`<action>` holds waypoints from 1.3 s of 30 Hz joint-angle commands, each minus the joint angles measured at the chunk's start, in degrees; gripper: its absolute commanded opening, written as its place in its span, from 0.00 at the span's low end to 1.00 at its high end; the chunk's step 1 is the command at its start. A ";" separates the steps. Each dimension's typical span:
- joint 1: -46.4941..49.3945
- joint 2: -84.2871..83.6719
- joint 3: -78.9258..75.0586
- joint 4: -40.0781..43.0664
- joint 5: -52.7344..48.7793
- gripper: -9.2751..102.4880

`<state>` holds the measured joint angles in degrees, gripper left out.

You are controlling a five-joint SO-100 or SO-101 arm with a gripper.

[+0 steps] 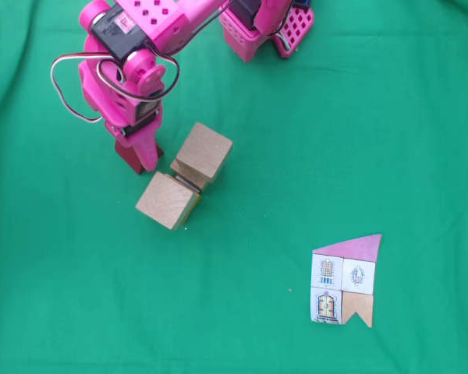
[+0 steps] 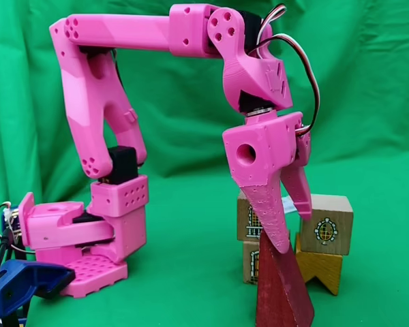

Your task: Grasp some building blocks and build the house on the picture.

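Observation:
In both fixed views my pink gripper [image 1: 138,156] [image 2: 294,233] points down over the dark red wedge [image 1: 132,158] [image 2: 283,293], open at its upper end. The wedge stands just left of the wooden blocks. Two light-wood cubes [image 1: 205,148] [image 1: 168,201] sit high, side by side. From the side they are a cube with a window print [image 2: 329,226] and a cube [image 2: 245,212] partly behind my finger. They rest on a lower cube [image 2: 249,262] and a tan notched block [image 2: 319,269]. The picture [image 1: 347,280], a flat paper house, lies at the lower right.
The arm's pink base [image 1: 265,27] [image 2: 102,238] stands at the back on the green cloth [image 1: 359,140]. A blue clamp [image 2: 24,283] sits beside the base. Open cloth lies between the blocks and the paper house.

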<state>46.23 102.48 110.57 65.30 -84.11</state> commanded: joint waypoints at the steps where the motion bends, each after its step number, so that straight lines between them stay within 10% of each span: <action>1: -0.18 0.00 -0.26 0.35 -0.35 0.38; 39: 1.05 5.01 11.87 0.53 -0.18 0.38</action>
<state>47.46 104.85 122.08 65.48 -83.94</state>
